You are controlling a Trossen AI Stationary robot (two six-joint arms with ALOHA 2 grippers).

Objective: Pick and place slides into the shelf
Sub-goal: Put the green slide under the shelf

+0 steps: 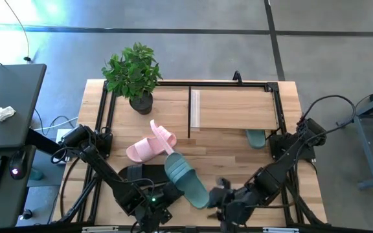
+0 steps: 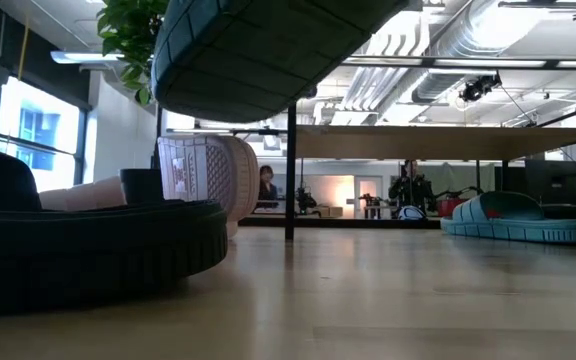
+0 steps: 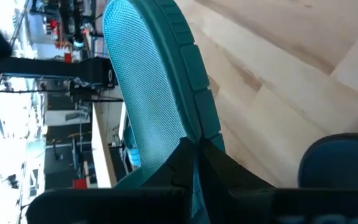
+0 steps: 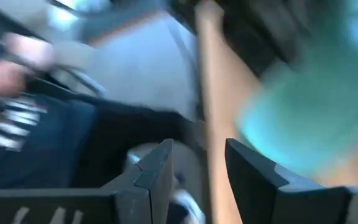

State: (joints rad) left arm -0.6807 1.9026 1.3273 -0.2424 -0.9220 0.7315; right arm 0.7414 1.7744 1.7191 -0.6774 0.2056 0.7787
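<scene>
A dark green slide (image 1: 186,180) hangs lifted over the table's near middle, with my left gripper (image 1: 164,194) shut on it; in the low view its underside (image 2: 258,50) floats high above the tabletop. My right gripper (image 1: 220,192) stands open just right of that slide's near end, with nothing between its fingers (image 4: 160,165). Two pale pink slides (image 1: 151,145) lie at centre, one leaning on the other. A black slide (image 1: 141,173) lies flat beside them. Another green slide (image 1: 256,137) rests on the table under the shelf (image 1: 235,107). My left gripper pinches the green slide's side rim (image 3: 194,134) between its two fingers (image 3: 229,168), near the slide's near end. The slide lies across the fingers. It is lifted clear of the table and tilted.
A potted plant (image 1: 135,74) stands at the far left, beside the shelf's black frame. The black slide (image 2: 88,250) fills the low view's left, close to the camera. Bare wood lies at the table's right, in front of the shelf (image 2: 418,140).
</scene>
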